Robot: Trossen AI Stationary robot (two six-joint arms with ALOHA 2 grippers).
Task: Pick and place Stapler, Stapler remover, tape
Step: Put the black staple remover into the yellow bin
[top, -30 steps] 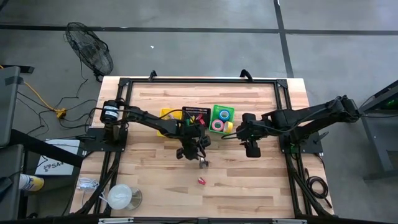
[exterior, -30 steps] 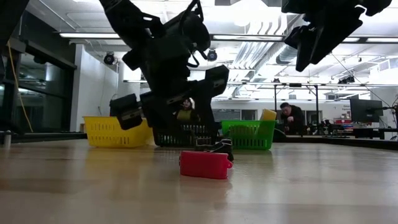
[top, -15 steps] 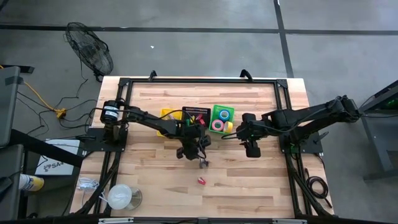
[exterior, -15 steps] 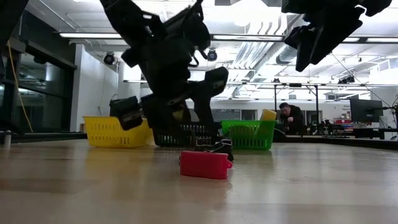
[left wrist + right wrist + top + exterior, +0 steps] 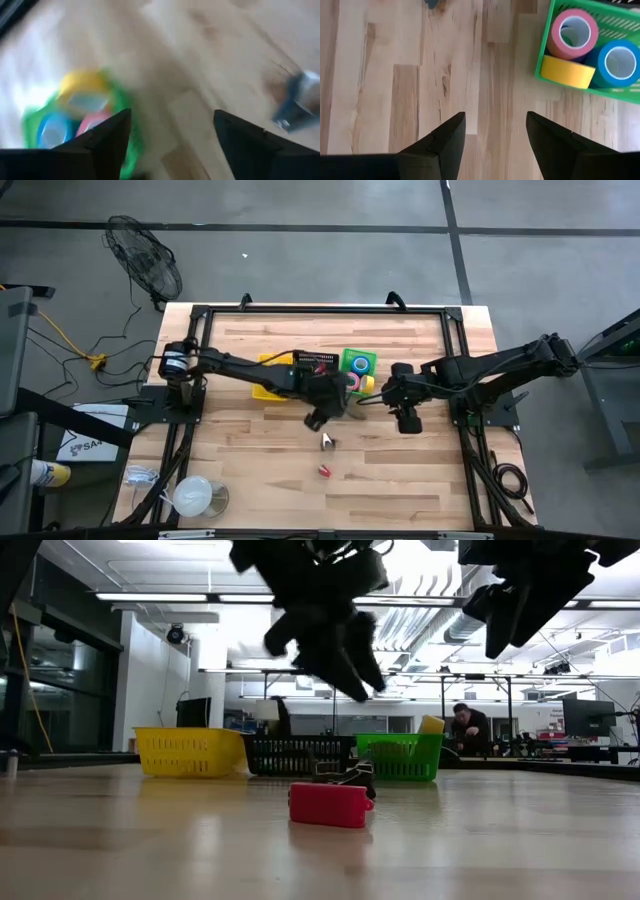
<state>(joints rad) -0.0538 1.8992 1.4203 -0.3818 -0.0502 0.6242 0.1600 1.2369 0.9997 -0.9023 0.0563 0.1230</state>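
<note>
Left gripper (image 5: 330,406), fingers spread and empty, hangs above the table beside the green bin (image 5: 357,360) holding tape rolls (image 5: 572,33), partly cut off. Right gripper (image 5: 408,420) is also spread. A red stapler remover (image 5: 330,804) lies on the wood.

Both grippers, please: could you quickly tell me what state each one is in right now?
Left gripper: open, holding nothing, raised above the table near the green bin.
Right gripper: open, empty, hovering over bare wood beside that bin.
</note>
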